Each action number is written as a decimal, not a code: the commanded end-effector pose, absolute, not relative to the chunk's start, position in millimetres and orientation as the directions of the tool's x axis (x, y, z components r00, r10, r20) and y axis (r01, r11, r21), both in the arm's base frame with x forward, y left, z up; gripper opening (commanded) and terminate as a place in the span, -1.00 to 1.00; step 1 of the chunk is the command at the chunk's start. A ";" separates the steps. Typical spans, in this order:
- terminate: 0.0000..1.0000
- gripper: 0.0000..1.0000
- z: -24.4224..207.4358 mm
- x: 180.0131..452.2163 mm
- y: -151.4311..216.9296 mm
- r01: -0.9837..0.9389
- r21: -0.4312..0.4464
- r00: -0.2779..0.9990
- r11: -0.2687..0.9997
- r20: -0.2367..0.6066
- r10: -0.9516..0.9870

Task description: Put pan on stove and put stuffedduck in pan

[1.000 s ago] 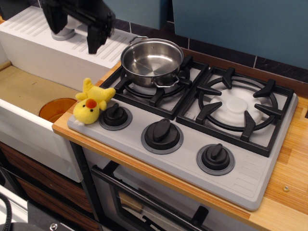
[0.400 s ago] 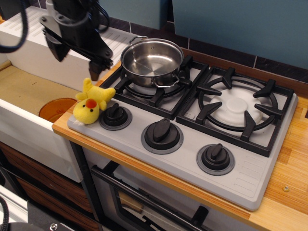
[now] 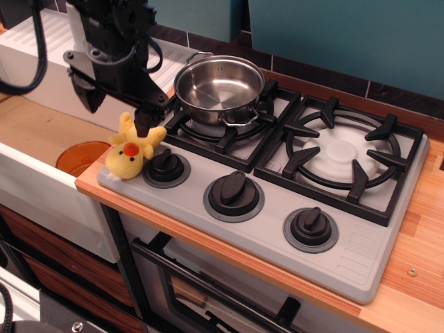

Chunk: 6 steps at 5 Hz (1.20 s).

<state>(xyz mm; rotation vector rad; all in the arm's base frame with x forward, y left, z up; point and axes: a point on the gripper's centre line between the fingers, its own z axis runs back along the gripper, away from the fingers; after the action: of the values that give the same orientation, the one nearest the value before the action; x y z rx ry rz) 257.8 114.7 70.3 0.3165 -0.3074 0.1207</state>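
The shiny steel pan (image 3: 218, 84) stands upright and empty on the left burner grate of the grey stove (image 3: 277, 232). The yellow stuffedduck (image 3: 132, 150) with an orange beak lies at the stove's front left corner, beside the left knob (image 3: 166, 166). My black gripper (image 3: 115, 111) hangs open just above the duck. One fingertip (image 3: 143, 125) is at the duck's upper edge, close to or touching its wing. The other fingertip (image 3: 87, 100) is out to the left, over the sink. Nothing is held.
A white sink (image 3: 41, 184) with a ribbed drainboard lies to the left, with an orange disc (image 3: 80, 156) in its basin. The right burner (image 3: 343, 152) holds nothing. Two more knobs (image 3: 234, 194) line the stove front. A wooden counter (image 3: 416, 263) runs along the right.
My gripper has come down and forward from above the drainboard to just over the duck, staying open. The pan and the duck have not moved.
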 end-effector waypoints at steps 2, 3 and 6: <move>-1.00 1.00 48.9 260.1 112.0 -0.186 0.244 0.932 0.952 0.352 0.092; -1.00 1.00 49.4 260.4 113.0 -0.199 0.254 0.928 0.947 0.360 0.098; -1.00 1.00 48.7 260.1 112.9 -0.199 0.237 0.932 0.951 0.345 0.110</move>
<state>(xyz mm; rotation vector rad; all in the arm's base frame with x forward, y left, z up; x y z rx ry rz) 249.4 113.8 40.4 0.2636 -0.3015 0.1569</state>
